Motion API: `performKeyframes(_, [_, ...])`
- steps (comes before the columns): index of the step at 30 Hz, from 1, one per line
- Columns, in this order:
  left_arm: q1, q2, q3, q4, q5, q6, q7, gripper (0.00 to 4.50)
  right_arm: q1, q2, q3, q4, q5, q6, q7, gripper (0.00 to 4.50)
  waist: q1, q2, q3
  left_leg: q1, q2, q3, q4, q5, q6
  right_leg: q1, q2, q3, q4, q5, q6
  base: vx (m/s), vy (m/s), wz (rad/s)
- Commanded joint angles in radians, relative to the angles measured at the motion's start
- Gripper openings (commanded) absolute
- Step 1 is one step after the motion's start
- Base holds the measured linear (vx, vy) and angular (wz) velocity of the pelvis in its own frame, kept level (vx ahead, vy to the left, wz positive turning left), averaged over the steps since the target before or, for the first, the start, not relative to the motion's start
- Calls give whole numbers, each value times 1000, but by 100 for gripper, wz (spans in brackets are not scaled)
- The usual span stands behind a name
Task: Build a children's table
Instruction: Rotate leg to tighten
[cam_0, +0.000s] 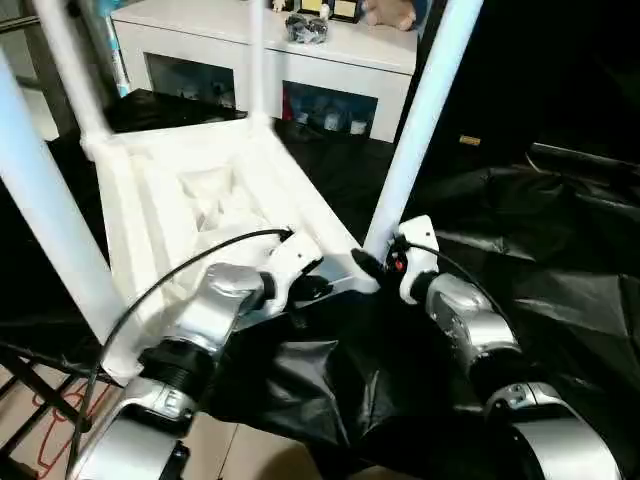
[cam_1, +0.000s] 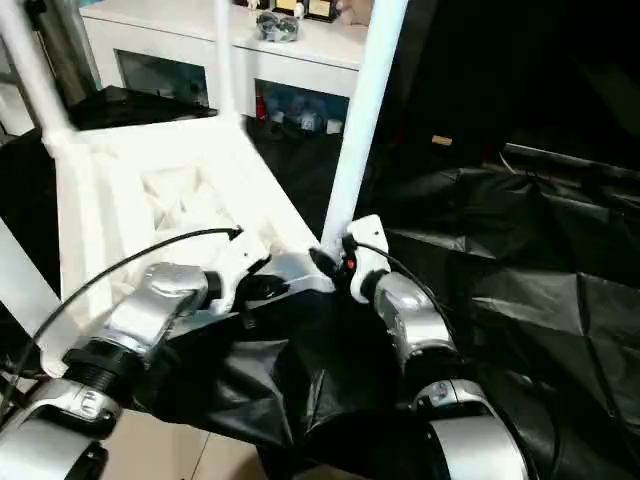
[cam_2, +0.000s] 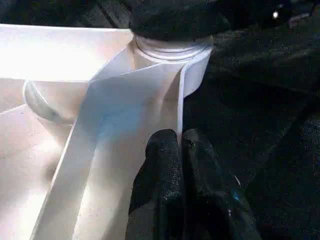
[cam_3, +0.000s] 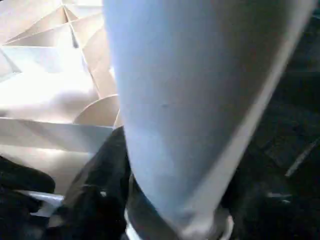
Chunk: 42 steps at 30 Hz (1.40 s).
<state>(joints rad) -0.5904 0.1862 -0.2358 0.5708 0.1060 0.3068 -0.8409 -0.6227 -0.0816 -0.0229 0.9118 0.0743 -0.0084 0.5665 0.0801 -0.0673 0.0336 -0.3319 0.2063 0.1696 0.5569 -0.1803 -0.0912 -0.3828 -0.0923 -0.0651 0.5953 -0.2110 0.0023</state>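
Upside-down tabletop (cam_0: 200, 190) on black sheeting (cam_0: 560, 260), legs up; both pincers at its near corner.

Left pincer (cam_2: 179, 150) is closed on the thin rim wall just beside the corner socket (cam_2: 172, 50). Right pincer (cam_0: 372, 262) sits at the base of the near leg (cam_0: 420, 120) where it enters that socket; can't tell if it is clamped or slack. Two other legs (cam_0: 45, 210) stand at the left corners and one at the far corner. Likely light, stiff hollow plastic, smooth and slippery; thin ribs may flex. Best hold: leg low near socket, tabletop by rim at the corner.
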Motion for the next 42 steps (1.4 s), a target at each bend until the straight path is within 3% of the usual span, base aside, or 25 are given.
performKeyframes(1, [-13,-42,-24,-5,-33,-33,-4,0,30,61,82,52,-32,32,64,289,0,11,-29,-1,25,-13,-83,-441,-11,8,-54,38,-101,-461,-120,0,0,0])
performKeyframes(3, [-9,-35,-25,-9,-35,-41,-20,0,30,53,89,46,-37,15,80,312,0,10,-29,-2,24,-12,-83,-438,-9,9,-55,39,-100,-456,-121,0,0,0])
performKeyframes(7, [13,10,-30,-36,-45,-57,-97,0,33,0,106,11,-29,-72,226,312,5,10,-32,-7,27,-7,-81,-381,9,16,-57,42,-92,-377,-149,0,0,0])
performKeyframes(8, [14,20,-31,-36,-47,-71,-113,0,37,-14,112,-3,-18,-74,285,312,5,5,-33,-9,26,-5,-79,-372,17,18,-55,42,-91,-366,-153,0,0,0])
performKeyframes(11, [28,72,-44,-49,-63,-111,-219,0,52,-87,167,-48,-16,-76,514,312,13,7,-35,-8,29,-1,-77,-317,37,22,-52,43,-81,-289,-180,18,-5,1])
performKeyframes(13, [30,80,-45,-51,-66,-112,-236,0,53,-98,174,-48,-20,-77,542,312,12,5,-38,-14,28,1,-74,-286,48,29,-50,43,-74,-238,-195,60,-12,4])
performKeyframes(15, [37,107,-55,-61,-77,-140,-304,0,50,-129,197,-44,-31,-73,618,312,16,6,-45,-12,27,6,-63,-164,76,35,-46,41,-51,-56,-250,64,-7,4])
performKeyframes(17, [41,120,-59,-66,-82,-147,-334,0,47,-141,205,-38,-36,-72,645,312,21,7,-45,-11,26,10,-57,-104,96,36,-45,40,-41,33,-278,25,2,1])
performKeyframes(19, [47,144,-68,-75,-88,-150,-381,0,41,-157,214,-30,-45,-72,683,312,27,6,-44,-12,27,12,-55,-94,103,40,-45,38,-39,42,-283,0,0,0])
performKeyframes(26, [47,188,-71,-67,-93,-168,-454,0,28,-180,229,-25,-47,-61,758,312,35,5,-42,-9,32,13,-57,-137,75,37,-49,38,-41,-29,-277,0,0,0])
performKeyframes(30, [45,190,-70,-60,-90,-172,-459,0,26,-177,222,-24,-42,-57,763,280,36,2,-41,-11,31,11,-58,-158,54,37,-51,41,-43,-85,-256,0,0,0])
performKeyframes(37, [44,189,-66,-57,-99,-164,-451,0,40,-169,208,-42,-5,-28,792,265,36,2,-45,-12,29,12,-53,-120,65,36,-47,40,-36,-29,-267,0,0,0])
performKeyframes(42, [27,138,-45,-32,-86,-127,-352,0,52,-137,176,-24,9,-12,700,265,39,5,-43,-10,30,13,-54,-138,59,35,-47,41,-39,-45,-268,0,0,0])
